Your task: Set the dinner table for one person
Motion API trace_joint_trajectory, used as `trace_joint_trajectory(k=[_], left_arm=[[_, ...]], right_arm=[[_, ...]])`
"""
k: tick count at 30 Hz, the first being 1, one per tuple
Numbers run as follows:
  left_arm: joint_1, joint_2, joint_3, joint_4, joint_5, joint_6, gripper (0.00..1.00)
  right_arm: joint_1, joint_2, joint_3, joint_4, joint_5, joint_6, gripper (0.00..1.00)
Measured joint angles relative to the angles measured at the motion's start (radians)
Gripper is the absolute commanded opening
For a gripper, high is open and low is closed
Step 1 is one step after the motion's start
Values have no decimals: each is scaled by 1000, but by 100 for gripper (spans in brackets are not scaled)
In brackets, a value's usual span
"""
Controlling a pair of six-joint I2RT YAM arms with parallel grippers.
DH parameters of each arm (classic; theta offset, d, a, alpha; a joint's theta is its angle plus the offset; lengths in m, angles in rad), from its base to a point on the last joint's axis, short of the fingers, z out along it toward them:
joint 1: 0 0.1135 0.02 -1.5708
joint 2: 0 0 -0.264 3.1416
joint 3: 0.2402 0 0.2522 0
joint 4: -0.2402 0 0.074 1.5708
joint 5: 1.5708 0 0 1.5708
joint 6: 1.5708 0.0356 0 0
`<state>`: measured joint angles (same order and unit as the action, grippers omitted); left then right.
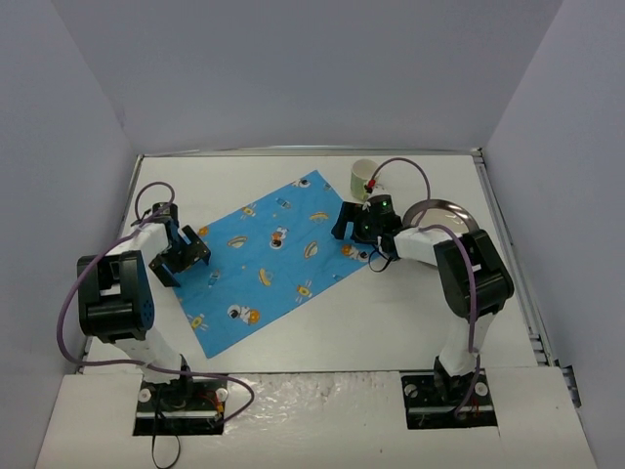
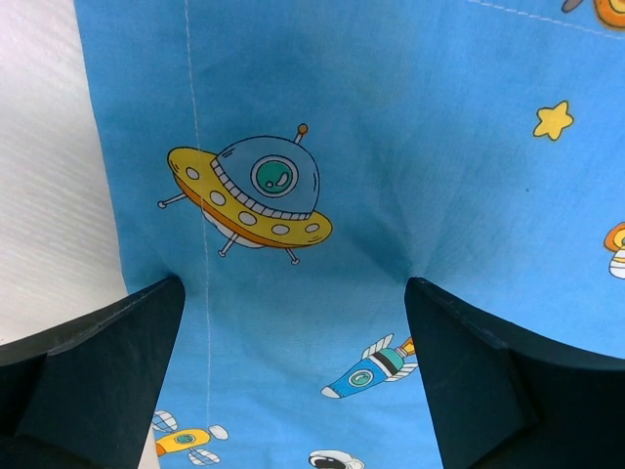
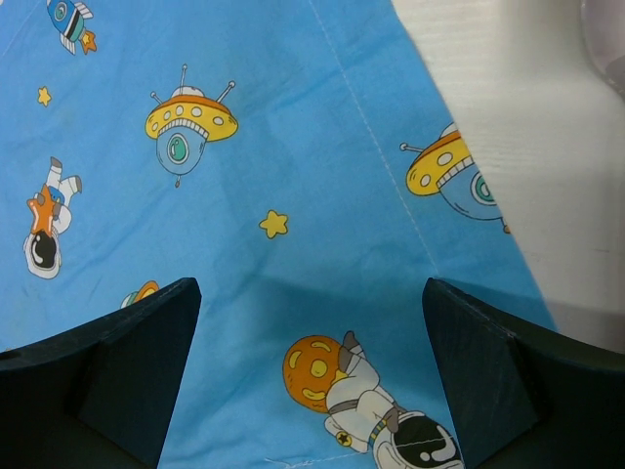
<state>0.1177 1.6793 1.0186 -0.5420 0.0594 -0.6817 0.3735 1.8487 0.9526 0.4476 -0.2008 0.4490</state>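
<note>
The dinner table (image 1: 391, 313) is a white tabletop with a blue cartoon-print placemat (image 1: 273, 259) lying flat and diagonal on it. My left gripper (image 1: 181, 256) hovers open over the placemat's left edge. In the left wrist view the cloth (image 2: 391, 147) fills the space between the dark fingers (image 2: 98, 381), with nothing gripped. My right gripper (image 1: 356, 223) stands open over the placemat's right corner. In the right wrist view only flat cloth (image 3: 244, 147) lies between its fingers (image 3: 518, 381). A pale cup (image 1: 363, 179) and a metal plate (image 1: 444, 217) sit at the back right.
Grey walls enclose the table on three sides. Bare white tabletop (image 2: 39, 195) shows beside the cloth's left hem, and more (image 3: 527, 147) lies past its right edge. The cup's edge (image 3: 607, 39) peeks in at the right wrist view's top right corner.
</note>
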Motion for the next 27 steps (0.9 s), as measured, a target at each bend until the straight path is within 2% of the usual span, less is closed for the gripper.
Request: trace_joint_trajectory(k=[10,17,22,27], left_arm=[[0,56,66,-2,0,-2,93],[0,75,110,4,17,21,94],[0,49,168,-1,30,53,94],[-4,-54,208,-2,38,75,94]], right_arm=[[-43,22,19,17,21,-6,95],[-45,16,58,-75,44,-40,95],[-41,-100,70,-176,52,-63,95],[-32,-243,83,-200,50,-67,94]])
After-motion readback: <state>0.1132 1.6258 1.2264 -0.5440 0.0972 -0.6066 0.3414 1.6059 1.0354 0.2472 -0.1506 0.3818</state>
